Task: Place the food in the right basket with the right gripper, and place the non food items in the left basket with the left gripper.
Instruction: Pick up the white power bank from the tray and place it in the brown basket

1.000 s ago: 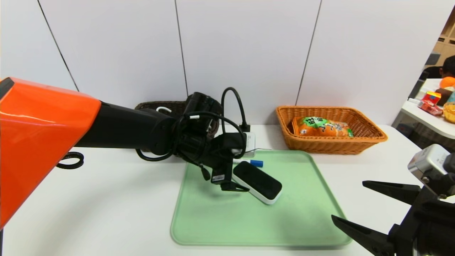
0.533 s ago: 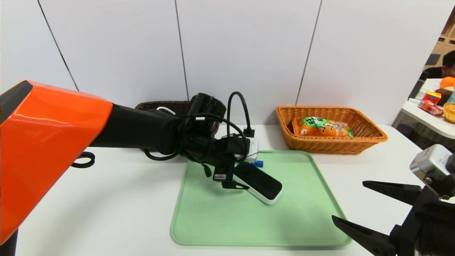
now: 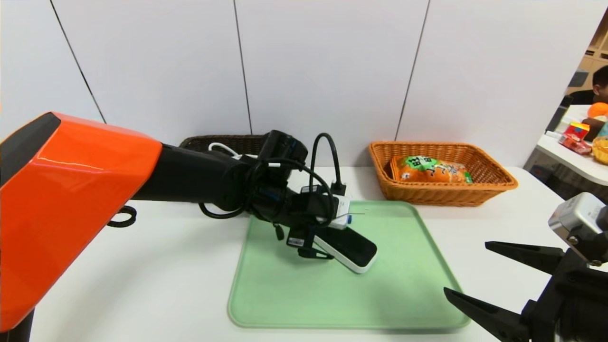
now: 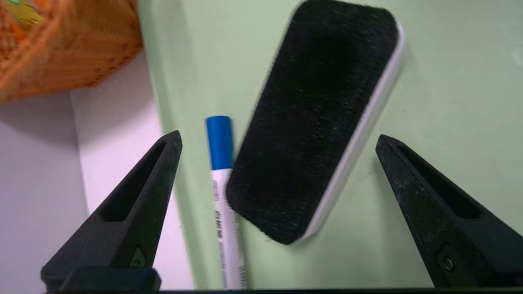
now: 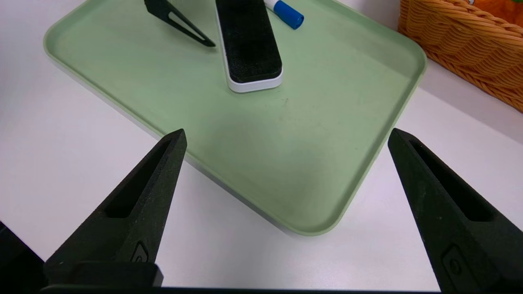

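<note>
My left gripper (image 4: 278,141) hangs tilted down, fingers spread wide and empty, over the eraser (image 4: 314,118) and marker (image 4: 222,183) by the green tray's (image 4: 449,81) far rim, bare tray beyond.

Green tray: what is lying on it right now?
On the green tray lie the eraser and the blue-capped marker. The left arm hides the marker's far end.

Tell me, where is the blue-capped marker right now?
The marker lies on the green tray near its far edge, right beside the eraser, under the open left gripper.
</note>
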`<move>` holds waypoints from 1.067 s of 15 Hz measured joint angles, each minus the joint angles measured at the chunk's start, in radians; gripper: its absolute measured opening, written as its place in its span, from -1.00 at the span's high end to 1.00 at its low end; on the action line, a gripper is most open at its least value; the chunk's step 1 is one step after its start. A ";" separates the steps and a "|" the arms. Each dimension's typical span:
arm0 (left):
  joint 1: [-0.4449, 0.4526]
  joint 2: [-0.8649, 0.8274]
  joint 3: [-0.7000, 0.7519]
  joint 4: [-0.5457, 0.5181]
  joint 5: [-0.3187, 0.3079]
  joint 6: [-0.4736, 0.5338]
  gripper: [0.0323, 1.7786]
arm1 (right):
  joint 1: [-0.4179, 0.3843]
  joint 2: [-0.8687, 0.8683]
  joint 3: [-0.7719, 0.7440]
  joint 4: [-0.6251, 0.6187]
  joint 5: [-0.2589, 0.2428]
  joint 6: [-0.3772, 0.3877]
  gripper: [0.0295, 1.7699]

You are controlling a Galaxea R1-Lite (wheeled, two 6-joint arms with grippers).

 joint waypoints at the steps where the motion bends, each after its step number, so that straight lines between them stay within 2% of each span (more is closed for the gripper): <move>1: -0.001 -0.006 0.019 0.003 -0.001 0.014 -0.90 | 0.000 -0.001 0.000 0.000 0.000 0.000 -0.92; 8: 0.009 -0.016 0.034 0.154 0.000 0.059 -0.90 | -0.001 -0.006 0.003 0.000 0.000 0.000 -0.92; 16: 0.008 0.057 -0.277 0.369 0.001 0.080 -0.90 | -0.001 -0.013 0.020 -0.007 0.001 -0.003 -0.92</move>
